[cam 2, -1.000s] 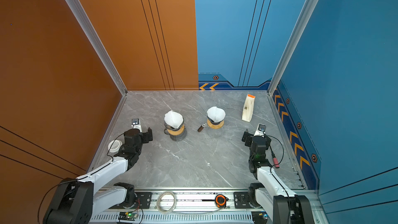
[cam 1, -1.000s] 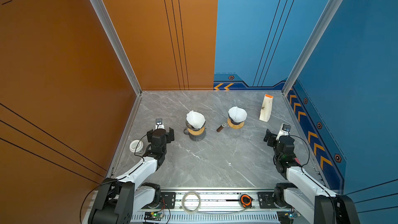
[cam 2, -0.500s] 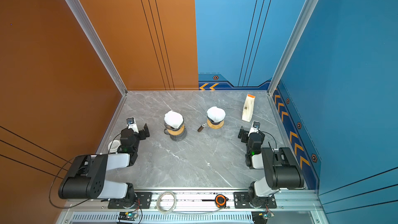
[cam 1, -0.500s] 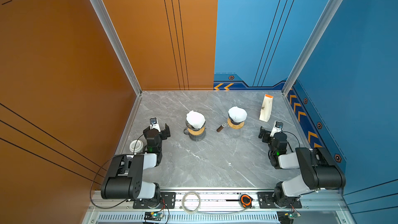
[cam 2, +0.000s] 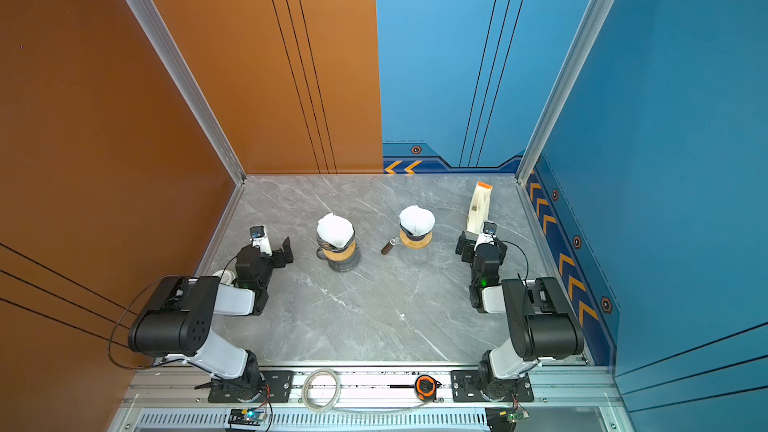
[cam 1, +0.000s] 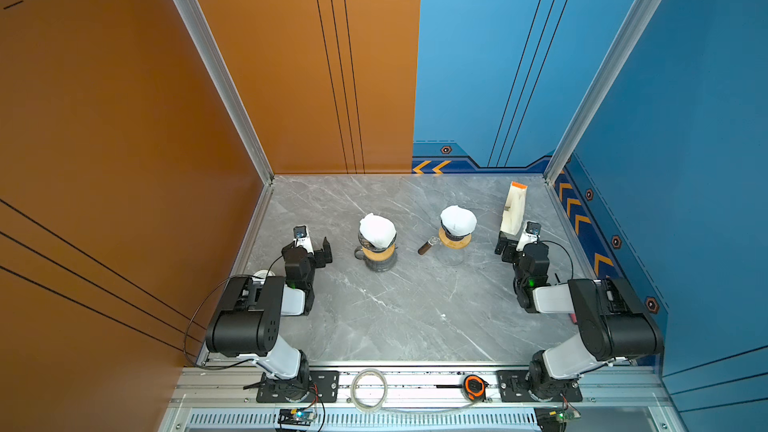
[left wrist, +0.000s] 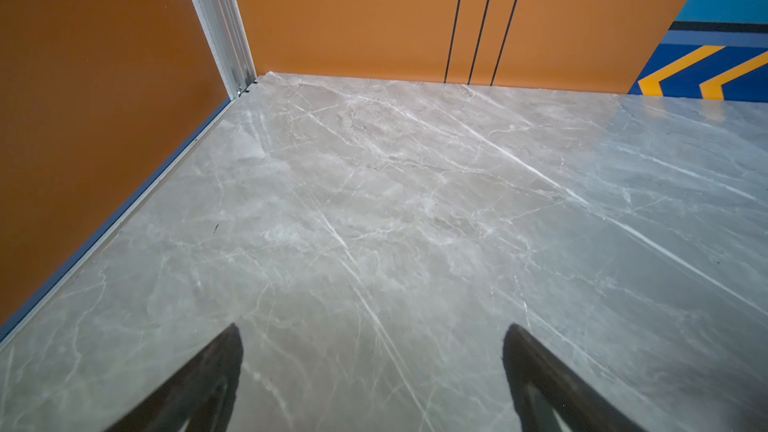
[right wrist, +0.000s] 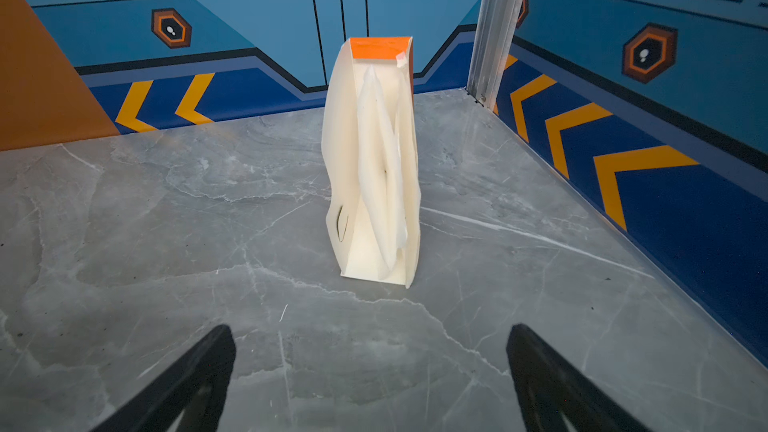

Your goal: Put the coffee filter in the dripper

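**Nothing grasped, paper already seated**

The right hand [right wrist: 370,328] hangs spread and empty just short of the filter box [right wrist: 374,160]. The left hand [left wrist: 374,328], equally spread, hovers over bare counter [cam 1: 415,305] well apart from it. A coffee filter [cam 1: 458,218] sits in the dripper [cam 1: 455,238] near the box, a second filter [cam 1: 377,229] in the farther dripper [cam 1: 365,241].

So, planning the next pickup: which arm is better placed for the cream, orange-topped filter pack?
Right, likely. The open right gripper faces the cream orange-topped filter pack; the open left gripper faces grey marble tabletop.
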Controlling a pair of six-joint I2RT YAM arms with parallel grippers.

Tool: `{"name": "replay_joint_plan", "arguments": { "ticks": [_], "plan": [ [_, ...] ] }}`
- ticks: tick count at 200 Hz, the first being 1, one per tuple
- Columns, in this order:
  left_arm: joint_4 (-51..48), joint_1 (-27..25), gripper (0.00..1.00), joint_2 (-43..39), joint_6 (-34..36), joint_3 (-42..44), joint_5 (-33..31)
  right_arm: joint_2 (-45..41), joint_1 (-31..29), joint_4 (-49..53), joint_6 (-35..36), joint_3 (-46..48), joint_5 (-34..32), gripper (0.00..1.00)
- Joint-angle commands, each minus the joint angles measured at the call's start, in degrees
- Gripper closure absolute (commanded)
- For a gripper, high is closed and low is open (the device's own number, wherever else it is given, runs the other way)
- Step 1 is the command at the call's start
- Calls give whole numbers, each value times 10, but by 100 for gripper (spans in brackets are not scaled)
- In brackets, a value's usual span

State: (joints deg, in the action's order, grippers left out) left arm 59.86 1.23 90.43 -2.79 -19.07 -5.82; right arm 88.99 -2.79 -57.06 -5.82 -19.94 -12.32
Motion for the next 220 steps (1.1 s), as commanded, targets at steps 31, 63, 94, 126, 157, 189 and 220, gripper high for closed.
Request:
{"name": "replay_joint_plan", "arguments": {
  "ticks": [31,63,94,126,157,189,220],
  "plan": [
    [-34,3,2,-9,5,-8,20,-4,-4,31,13,-5,-31,0],
    [-34,1,2,-9,7,-8,18,-4,-5,31,14,-5,-32,0],
    [-36,-1,2,-8,10,-10,19,-3,-7,31,15,-5,-36,0],
    [-39,-3,2,-8,13,-12,22,-3,-7,31,15,-6,-36,0],
    [-57,-5,2,-7,26,-20,46,-3,-7,31,15,-5,-36,0],
    [-70,-11,2,-7,34,-28,49,-3,-7,31,15,-5,-37,0],
    [-70,-11,2,-6,35,-28,49,-3,-7,31,16,-5,-37,0]
  ]
}}
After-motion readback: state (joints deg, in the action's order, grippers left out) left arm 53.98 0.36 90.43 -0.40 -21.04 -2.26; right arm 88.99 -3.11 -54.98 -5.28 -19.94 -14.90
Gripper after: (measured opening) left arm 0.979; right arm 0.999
